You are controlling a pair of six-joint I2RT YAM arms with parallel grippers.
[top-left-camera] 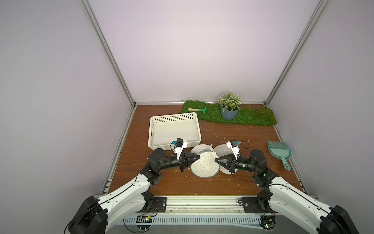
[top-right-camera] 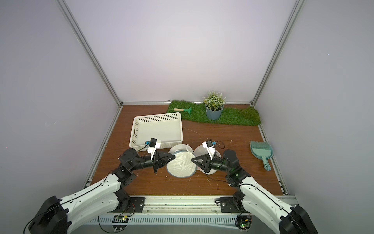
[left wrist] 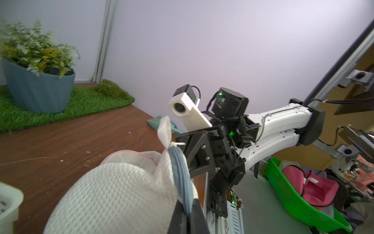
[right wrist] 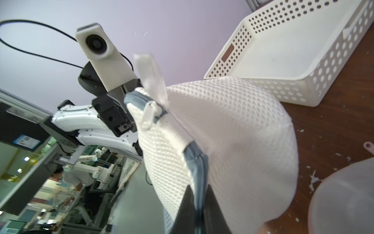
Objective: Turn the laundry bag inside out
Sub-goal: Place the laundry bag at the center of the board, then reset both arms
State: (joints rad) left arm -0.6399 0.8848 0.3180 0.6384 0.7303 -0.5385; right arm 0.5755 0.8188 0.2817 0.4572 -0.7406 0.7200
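Looking at the table's [top-left-camera: 242, 137] front centre, you find the bag [top-left-camera: 204, 165] between both arms. The left fingers [left wrist: 178, 217] pinch its blue rim, and the right fingers [right wrist: 185, 208] pinch the rim opposite. The basket [top-left-camera: 174, 117] stands just behind.

Left arm [top-left-camera: 129, 192] and right arm [top-left-camera: 287, 194] both reach forward, elbows bent, forearms angled inward toward each other. Left hand [top-left-camera: 197, 157] points straight across at right hand [top-left-camera: 216, 160]. The tips are near, facing, not touching. Left fingers [left wrist: 178, 219] are pinched tight on the laundry bag [top-left-camera: 204, 166] at its trimmed edge. Right fingers [right wrist: 186, 211] are clamped the same way on the edge at the side opposite the left hand.
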